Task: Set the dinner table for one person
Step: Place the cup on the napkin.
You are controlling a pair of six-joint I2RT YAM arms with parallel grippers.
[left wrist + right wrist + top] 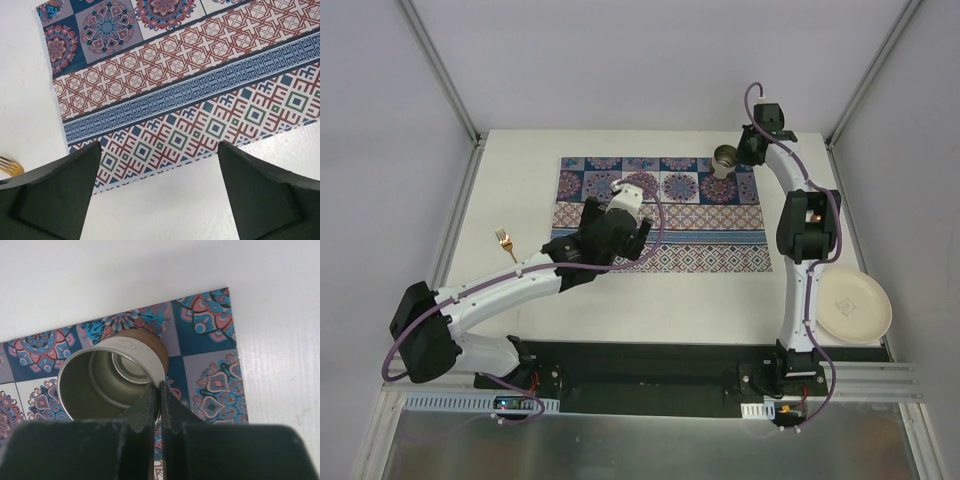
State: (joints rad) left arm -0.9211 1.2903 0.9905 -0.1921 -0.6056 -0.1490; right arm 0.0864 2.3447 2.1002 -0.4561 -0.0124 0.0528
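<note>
Right end effector (160, 400) pinching rim of steel cup (100, 385), standing it on placemat (210, 340) far-right corner, likely drink spot; left end effector (159, 150) hovering wide open, empty, above surface (165, 215).

Quick count of what's on my desk (700, 300): one blue-and-red patterned cloth placemat (720, 240), one silver metal round cup (724, 160), one small gold metal fork (506, 243), one round cream plate (853, 306).

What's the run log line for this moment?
left gripper open over placemat | right gripper shut on cup rim | cup upright on placemat corner | fork, plate on table, off placemat
</note>
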